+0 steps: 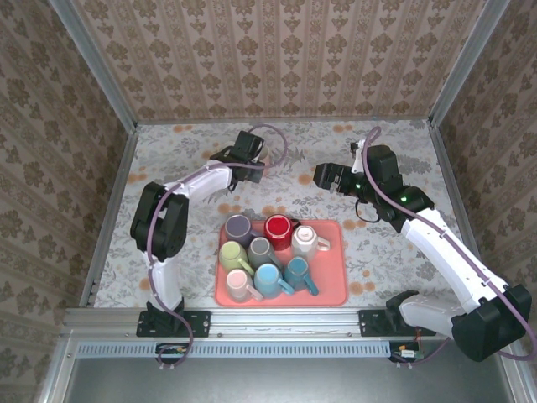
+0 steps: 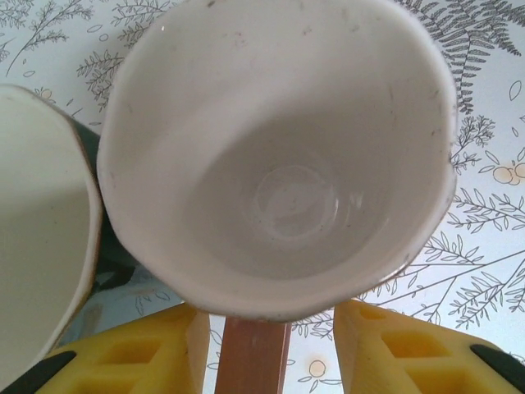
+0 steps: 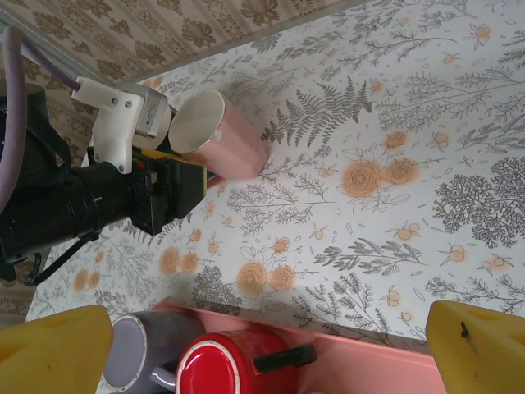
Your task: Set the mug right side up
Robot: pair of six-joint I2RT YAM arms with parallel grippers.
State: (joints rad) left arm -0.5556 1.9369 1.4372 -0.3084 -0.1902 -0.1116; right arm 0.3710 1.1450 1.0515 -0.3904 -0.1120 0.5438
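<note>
**Hidden/unclear:** left gripper fingertips sit behind the mug. Fingers are apart, but whether they grip it cannot be told. Another mug at the left edge of the left wrist view is cut off.

**Mug:** pink, white inside, tilted, mouth toward the left gripper, beyond the tray.

**Right gripper**: jaws wide, empty.

**Qty:** 8 mugs on tray, 2 off.

**Worktop**: botanical print. Walls have patterned paper, metal frame.
</note>
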